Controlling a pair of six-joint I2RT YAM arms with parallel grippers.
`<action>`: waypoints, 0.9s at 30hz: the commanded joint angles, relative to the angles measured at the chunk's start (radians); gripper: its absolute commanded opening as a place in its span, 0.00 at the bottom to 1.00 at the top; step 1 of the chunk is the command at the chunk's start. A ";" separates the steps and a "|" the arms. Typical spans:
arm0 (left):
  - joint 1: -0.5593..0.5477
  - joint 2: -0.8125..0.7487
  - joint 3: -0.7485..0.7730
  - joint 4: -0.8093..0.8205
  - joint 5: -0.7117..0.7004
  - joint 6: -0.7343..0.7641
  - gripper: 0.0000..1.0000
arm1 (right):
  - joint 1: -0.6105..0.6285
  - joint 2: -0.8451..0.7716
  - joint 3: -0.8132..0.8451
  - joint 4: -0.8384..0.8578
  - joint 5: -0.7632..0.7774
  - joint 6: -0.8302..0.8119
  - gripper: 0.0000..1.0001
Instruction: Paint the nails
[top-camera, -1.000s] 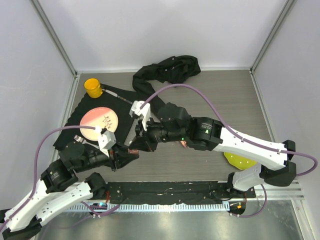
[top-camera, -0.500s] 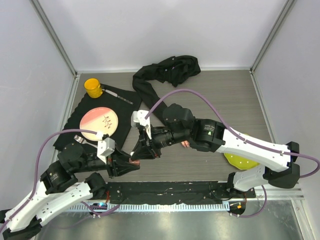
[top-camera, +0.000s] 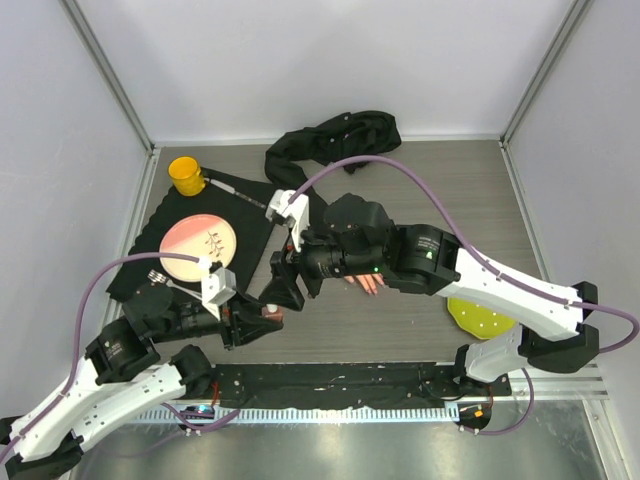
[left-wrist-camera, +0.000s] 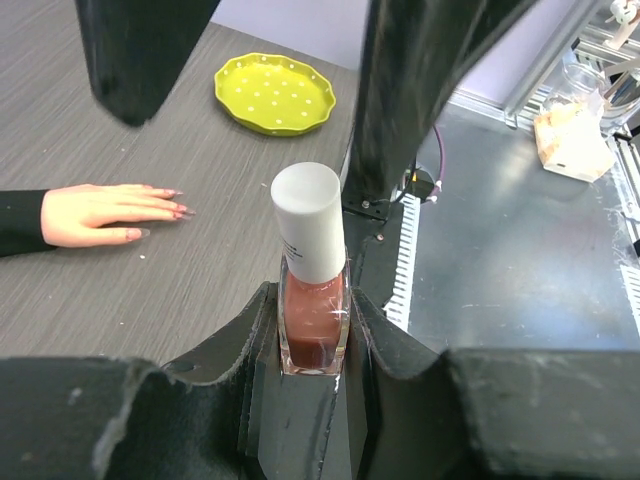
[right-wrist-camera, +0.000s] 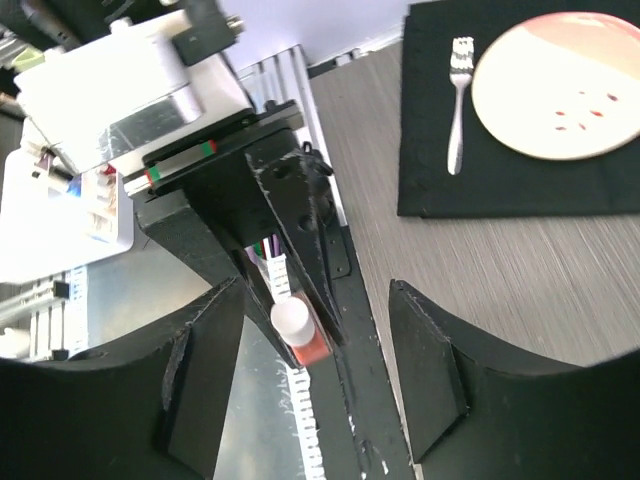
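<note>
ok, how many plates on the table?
2. Pink plate on the black mat, far left; yellow dish near right, partly under the right arm. No others visible.

A grey wood-grain table (top-camera: 440, 190) fills the view. A pale peach mannequin hand (left-wrist-camera: 95, 213) lies flat on it, palm down, near the middle, with small pinkish-red nails (left-wrist-camera: 178, 211) on its fingers. Its long black fabric sleeve (top-camera: 340, 135) trails from the hand to a bunched heap by the far wall. Left of the hand lies a black cloth mat (right-wrist-camera: 520, 185). Right of the hand, nearer the arm bases, sits a round yellow white-dotted dish (left-wrist-camera: 274, 92), well apart from it.
</note>
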 joint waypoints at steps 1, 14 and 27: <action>0.001 0.005 0.016 0.049 -0.012 0.012 0.00 | 0.006 0.018 0.115 -0.120 0.106 0.058 0.63; 0.001 0.034 0.021 0.037 -0.013 0.010 0.00 | 0.013 0.138 0.284 -0.323 0.059 0.050 0.58; 0.001 0.042 0.022 0.031 -0.018 0.012 0.00 | 0.023 0.144 0.275 -0.326 0.031 0.044 0.40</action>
